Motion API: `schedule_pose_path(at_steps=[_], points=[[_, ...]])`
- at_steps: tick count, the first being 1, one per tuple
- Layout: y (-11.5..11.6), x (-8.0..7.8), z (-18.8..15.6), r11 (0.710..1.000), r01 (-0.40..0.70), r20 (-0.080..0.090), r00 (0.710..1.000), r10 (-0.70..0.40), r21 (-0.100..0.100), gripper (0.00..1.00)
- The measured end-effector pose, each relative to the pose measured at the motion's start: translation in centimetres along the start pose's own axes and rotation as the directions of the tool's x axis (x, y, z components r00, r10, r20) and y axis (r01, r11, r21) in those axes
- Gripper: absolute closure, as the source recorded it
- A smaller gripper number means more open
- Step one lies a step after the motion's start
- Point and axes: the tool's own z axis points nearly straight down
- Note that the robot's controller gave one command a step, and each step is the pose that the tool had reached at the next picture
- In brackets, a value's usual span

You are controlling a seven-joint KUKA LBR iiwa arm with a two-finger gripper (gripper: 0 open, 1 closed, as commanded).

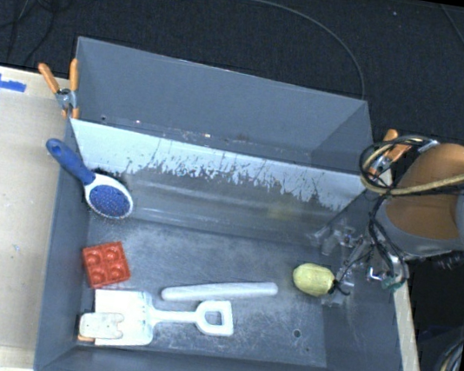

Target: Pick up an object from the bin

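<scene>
We're over the grey bin [224, 126], and the arm [428, 195], with its orange cover and looped cables at the wrist, reaches in across the bin's right wall. The tool [341, 280] sits low on the right side of the bin floor, close under that right wall and about midway along it. We can't tell whether it is wide or narrow; its tip is a dark tangle from up here.

The thing right next to it is a small yellow-green ball [311, 279], rounded and a bit lumpy. It lies on the bin floor just to the left of the tool. The two are so close that we can't say whether they touch, and we can't see the ball gripped.

The other pieces are scattered loosely across the bin. A long white stick [219, 291] lies slanted across the middle of the floor. A white toy shovel [155, 320] lies flat along the bin's near wall, with its blade towards the near-left corner. A red studded block [106, 263] is on the left side of the floor. A blue brush [98, 186] leans up by the bin's left wall, at the foot of the far slope.
</scene>
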Motion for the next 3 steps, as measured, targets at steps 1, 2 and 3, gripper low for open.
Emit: schedule_pose_path(at_steps=[1, 2, 3], points=[[0.43, 0.85, 2.70, 0.992, -0.124, -0.004, 0.992, 0.124, -0.001, 0.00], [0.24, 0.31, 3.09, 1.000, -0.004, 0.000, 1.000, 0.004, 0.000, 1.00], [0.26, 0.31, 3.09, 1.000, -0.004, 0.000, 1.000, 0.004, 0.000, 1.00]])
